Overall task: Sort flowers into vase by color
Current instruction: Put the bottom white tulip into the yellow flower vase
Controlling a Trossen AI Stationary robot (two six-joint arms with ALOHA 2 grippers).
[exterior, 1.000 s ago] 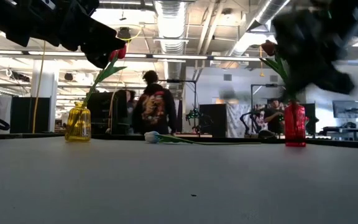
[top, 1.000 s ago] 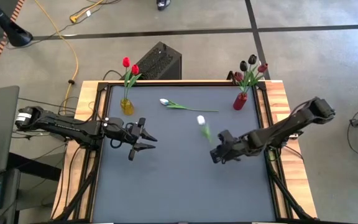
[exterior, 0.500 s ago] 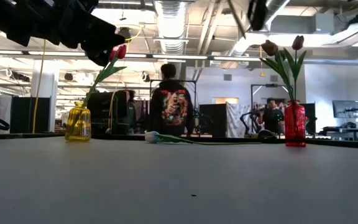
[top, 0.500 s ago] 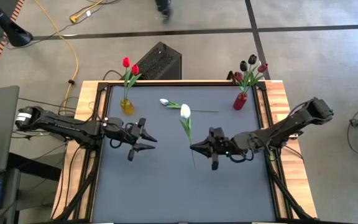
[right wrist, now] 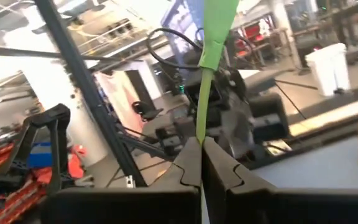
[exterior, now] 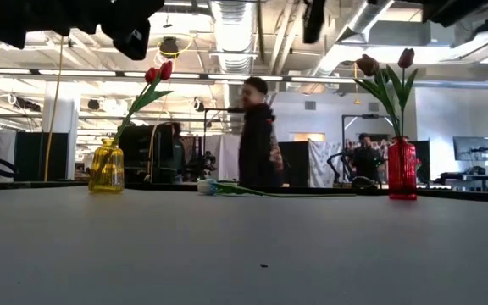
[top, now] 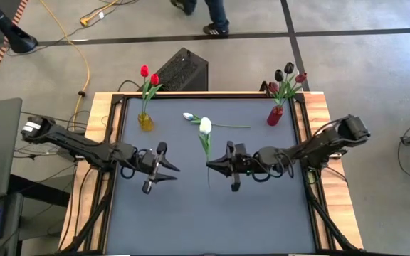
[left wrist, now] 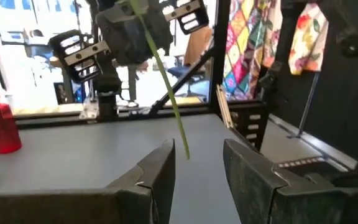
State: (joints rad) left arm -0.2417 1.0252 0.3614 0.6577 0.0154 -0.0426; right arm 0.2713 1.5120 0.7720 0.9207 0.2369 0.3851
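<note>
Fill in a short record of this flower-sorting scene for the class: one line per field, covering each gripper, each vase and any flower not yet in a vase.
right gripper: jaws shut on the stem of a white tulip, held above the table's middle
left gripper: jaws open, empty, facing the right gripper
yellow vase: far left corner, holds red tulips
red vase: far right corner, holds dark tulips
loose flower: second white tulip lying on the table between the vases

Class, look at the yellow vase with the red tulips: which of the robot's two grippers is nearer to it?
Left. The left gripper hangs open just in front of the yellow vase, a little toward the middle. The right gripper, shut on a white tulip, is farther off, near the table's centre.
</note>
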